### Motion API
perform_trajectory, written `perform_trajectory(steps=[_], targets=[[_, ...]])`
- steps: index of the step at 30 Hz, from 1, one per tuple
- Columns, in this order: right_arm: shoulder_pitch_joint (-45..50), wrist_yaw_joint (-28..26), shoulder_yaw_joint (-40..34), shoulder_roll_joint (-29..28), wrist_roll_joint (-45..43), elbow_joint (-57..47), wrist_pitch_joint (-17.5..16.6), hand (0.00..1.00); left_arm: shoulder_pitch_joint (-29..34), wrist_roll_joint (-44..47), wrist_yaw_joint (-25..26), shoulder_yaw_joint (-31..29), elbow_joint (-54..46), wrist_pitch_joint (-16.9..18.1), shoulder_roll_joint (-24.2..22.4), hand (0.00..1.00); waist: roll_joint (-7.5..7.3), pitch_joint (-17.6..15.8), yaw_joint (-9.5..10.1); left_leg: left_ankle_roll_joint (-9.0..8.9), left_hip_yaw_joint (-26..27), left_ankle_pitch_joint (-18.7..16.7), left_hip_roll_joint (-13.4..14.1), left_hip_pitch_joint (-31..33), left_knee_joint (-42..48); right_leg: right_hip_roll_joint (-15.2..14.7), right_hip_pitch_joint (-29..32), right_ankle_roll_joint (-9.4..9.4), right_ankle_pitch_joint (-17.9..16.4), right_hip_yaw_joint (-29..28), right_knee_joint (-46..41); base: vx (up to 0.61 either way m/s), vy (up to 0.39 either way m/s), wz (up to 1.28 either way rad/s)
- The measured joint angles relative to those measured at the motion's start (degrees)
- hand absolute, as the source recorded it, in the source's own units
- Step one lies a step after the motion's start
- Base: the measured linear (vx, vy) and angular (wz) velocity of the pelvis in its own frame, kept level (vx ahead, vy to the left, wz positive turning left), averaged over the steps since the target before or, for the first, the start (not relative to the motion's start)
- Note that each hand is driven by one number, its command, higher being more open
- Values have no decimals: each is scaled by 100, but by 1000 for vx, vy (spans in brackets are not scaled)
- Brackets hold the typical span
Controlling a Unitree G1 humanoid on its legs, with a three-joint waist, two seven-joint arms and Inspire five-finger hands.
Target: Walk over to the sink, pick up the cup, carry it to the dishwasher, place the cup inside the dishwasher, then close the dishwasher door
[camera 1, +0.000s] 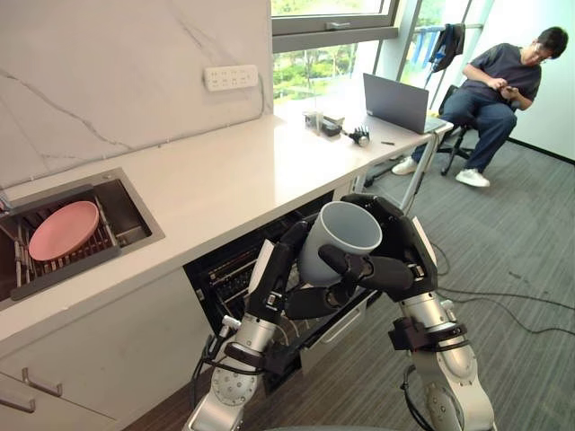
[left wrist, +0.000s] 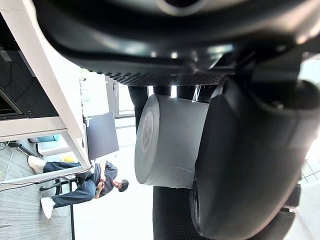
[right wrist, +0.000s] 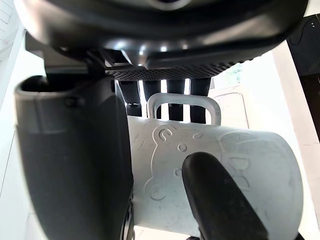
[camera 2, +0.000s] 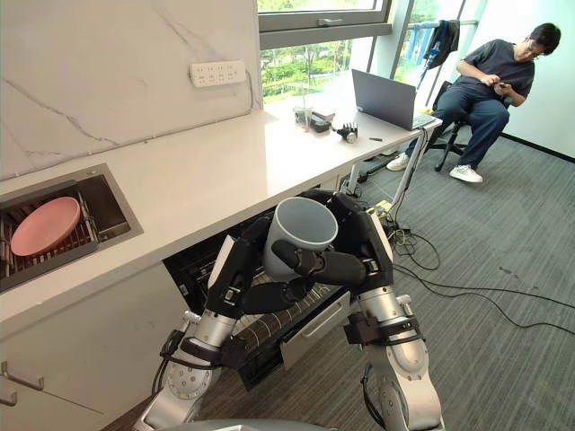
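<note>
I hold the pale grey handled cup (camera 1: 316,259) clamped between the left hand (camera 1: 274,280) and right hand (camera 1: 400,267), both curled round it. Its long axis is near upright, mouth tilted up, before the open black dishwasher (camera 1: 225,269) under the white tabletop (camera 1: 225,171). A round pink plate (camera 1: 63,229) lies in the steel sink (camera 1: 130,215).

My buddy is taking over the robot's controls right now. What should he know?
Hands: left hand and right hand are both curled round the cup, which is mouth up in front of the open dishwasher.
Done: the cup is out of the sink, where a pink plate lies.
Left: set the cup inside the dishwasher, then close the door.
</note>
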State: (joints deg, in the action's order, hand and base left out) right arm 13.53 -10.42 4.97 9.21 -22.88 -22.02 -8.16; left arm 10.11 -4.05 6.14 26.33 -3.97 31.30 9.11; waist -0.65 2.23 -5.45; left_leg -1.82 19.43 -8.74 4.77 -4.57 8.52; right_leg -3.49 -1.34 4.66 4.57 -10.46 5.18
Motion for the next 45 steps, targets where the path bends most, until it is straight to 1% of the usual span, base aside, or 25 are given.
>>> perform_trajectory(steps=[8, 13, 19, 26, 30, 35, 36, 38, 40, 41, 42, 43, 45], targets=[[61, 23, 18, -216, -59, 0, -5, 0, 1, 21, -79, -121, -11, -36, -61, 100, -4, -4, 19, -3, -6, 2, 1, 0, -18, -1, 0, -41, -29, 19, 0, 0, 0, 0], [198, 60, 18, -361, -270, 1, -5, 0, 25, 131, -247, -158, -74, -215, -158, 100, -7, -10, 103, -16, -34, 12, 8, 0, -58, -1, 3, -53, -40, 129, -1, 0, -2, 2], [343, 69, 36, -525, -522, 13, -3, 0, 107, 211, -333, -177, -77, -291, -320, 100, -12, -26, 158, -34, -116, 52, 6, 0, -155, 3, 0, -27, -27, 275, -2, -4, -43, 7], [386, 184, 55, -630, -749, 115, -3, 0, 103, 306, -472, -236, -80, -564, -513, 100, -21, -86, 205, -53, -172, 78, 19, -60, -243, 25, -62, -19, -20, 449, -22, -7, -43, 4], [418, 281, 54, -646, -749, 116, -2, 0, 101, 533, -608, -243, -71, -736, -594, 100, -38, -142, 291, -53, -184, 79, 15, -60, -244, 18, -73, -18, -20, 463, -30, -30, -35, 2], [416, 345, 53, -643, -770, 188, -2, 0, 106, 804, -693, -278, 8, -881, -651, 100, -34, -202, 310, -55, -235, 109, 4, -59, -275, 10, -88, -16, -23, 526, -33, -30, -36, 6], [414, 410, 42, -649, -895, 243, -2, 0, 127, 891, -726, -328, 65, -909, -688, 100, -31, -208, 311, -56, -246, 114, 3, -58, -283, 10, -91, -15, -24, 545, -33, -35, -48, 6], [374, 720, -332, -852, -1197, 241, -111, 0, 248, 1032, -689, -812, 298, -1006, -831, 100, -16, -222, 306, -59, -261, 120, 3, -59, -287, 9, -100, -14, -26, 571, -34, -35, -44, 4], [221, 1136, -1235, -1096, -1535, 233, -487, 0, 501, 1326, -519, -1648, 752, -1236, -834, 100, -22, -247, 306, -61, -273, 136, 3, -62, -315, 10, -99, -19, -32, 589, -33, -29, -36, 4], [208, 1222, -1430, -1088, -1613, 221, -602, 0, 569, 1399, -473, -1828, 859, -1297, -778, 100, -27, -262, 308, -62, -277, 138, 3, -62, -320, 10, -100, -21, -34, 594, -33, -25, -46, 3], [199, 1376, -1789, -1068, -1672, 169, -776, 0, 738, 1492, -385, -2129, 1020, -1418, -664, 100, -35, -298, 310, -63, -280, 140, 4, -62, -326, 11, -100, -23, -37, 599, -33, -9, -34, 1], [198, 1488, -2021, -1068, -1818, 93, -906, 0, 924, 1577, -339, -2326, 1143, -1533, -565, 100, -31, -309, 303, -63, -278, 140, 4, -63, -338, 11, -94, -23, -37, 606, -33, -9, -41, 0], [199, 1641, -2169, -1067, -1881, 5, -1046, 0, 1155, 1656, -331, -2446, 1186, -1688, -538, 100, -31, -309, 304, -63, -274, 140, 5, -69, -354, 9, -93, -23, -36, 665, -33, -2, -17, 0]])
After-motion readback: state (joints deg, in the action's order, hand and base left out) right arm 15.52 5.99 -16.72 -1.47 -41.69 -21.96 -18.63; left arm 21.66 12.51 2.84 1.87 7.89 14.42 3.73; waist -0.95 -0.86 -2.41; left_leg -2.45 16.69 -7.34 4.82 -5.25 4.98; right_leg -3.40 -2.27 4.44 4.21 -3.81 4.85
